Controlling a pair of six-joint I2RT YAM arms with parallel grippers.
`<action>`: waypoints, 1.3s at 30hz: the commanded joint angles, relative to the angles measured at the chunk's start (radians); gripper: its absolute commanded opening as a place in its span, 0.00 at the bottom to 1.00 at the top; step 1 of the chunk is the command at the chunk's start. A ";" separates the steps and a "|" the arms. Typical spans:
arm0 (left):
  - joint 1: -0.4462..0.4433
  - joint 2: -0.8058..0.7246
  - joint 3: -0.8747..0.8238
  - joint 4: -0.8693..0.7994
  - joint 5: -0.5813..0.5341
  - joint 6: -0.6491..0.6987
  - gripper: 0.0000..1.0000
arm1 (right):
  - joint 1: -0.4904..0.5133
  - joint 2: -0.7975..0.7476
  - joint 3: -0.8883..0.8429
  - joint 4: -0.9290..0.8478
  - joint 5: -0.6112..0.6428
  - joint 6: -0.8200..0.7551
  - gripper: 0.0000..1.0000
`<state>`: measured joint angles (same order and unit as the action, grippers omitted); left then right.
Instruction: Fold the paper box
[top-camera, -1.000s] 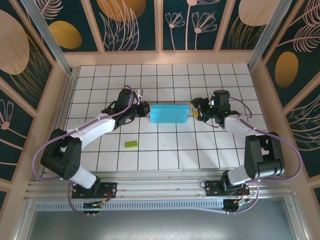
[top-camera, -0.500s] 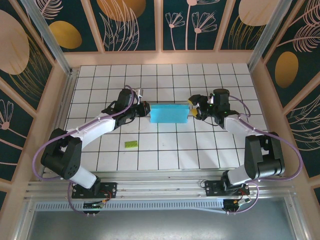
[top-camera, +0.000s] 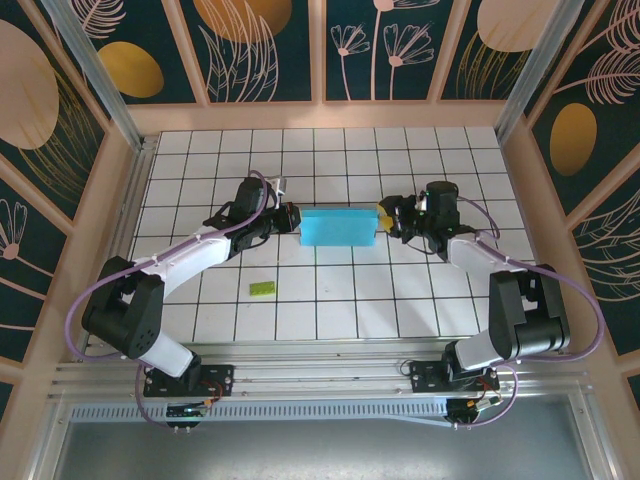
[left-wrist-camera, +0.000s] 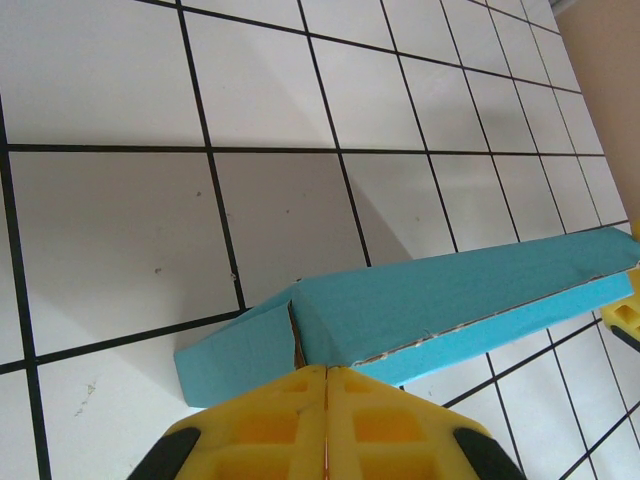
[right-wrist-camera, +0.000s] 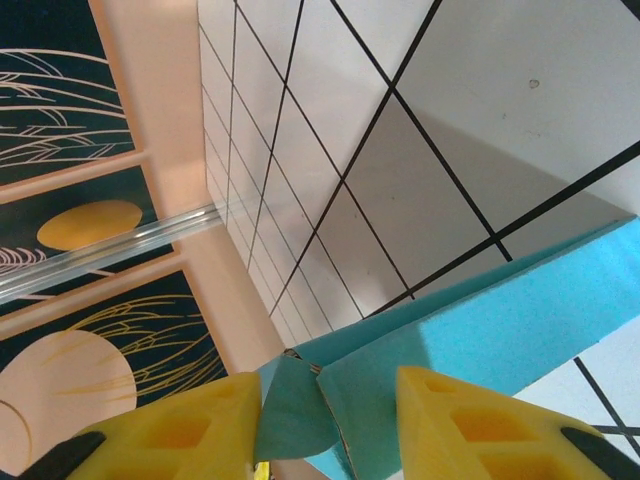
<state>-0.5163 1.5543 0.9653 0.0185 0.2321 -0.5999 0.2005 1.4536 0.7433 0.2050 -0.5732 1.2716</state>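
The paper box (top-camera: 338, 226) is a light blue rectangle two tiles wide in the middle of the table. My left gripper (top-camera: 293, 219) is at its left end. In the left wrist view the yellow pads (left-wrist-camera: 300, 420) are pressed flat together, and the card of the paper box's (left-wrist-camera: 450, 295) end wall runs into their seam at my left gripper (left-wrist-camera: 327, 370). My right gripper (top-camera: 383, 217) is at the right end. Its fingers stand apart astride the paper box's (right-wrist-camera: 520, 320) end, and a curled end flap (right-wrist-camera: 295, 410) touches the left finger (right-wrist-camera: 190, 430).
A small green rectangular piece (top-camera: 262, 288) lies on the tiles in front of the left arm. The white tiled table (top-camera: 330, 300) is walled in by peach panels (top-camera: 330, 115) at the back and sides.
The right gripper has shifted a little left onto the box's right end and its jaws have narrowed. The left gripper and the box have stayed put.
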 joint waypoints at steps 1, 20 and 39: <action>-0.008 0.037 0.002 -0.060 0.016 -0.015 0.07 | 0.016 -0.005 -0.057 0.002 0.021 0.061 0.37; -0.008 0.042 0.001 -0.057 0.016 -0.018 0.07 | 0.066 0.022 -0.076 0.014 0.035 0.091 0.40; -0.008 -0.058 -0.031 0.010 -0.002 -0.085 0.25 | 0.075 0.051 -0.104 0.029 0.053 0.052 0.18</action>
<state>-0.5163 1.5341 0.9558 0.0265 0.2165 -0.6575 0.2489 1.4586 0.6849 0.3420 -0.4992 1.3354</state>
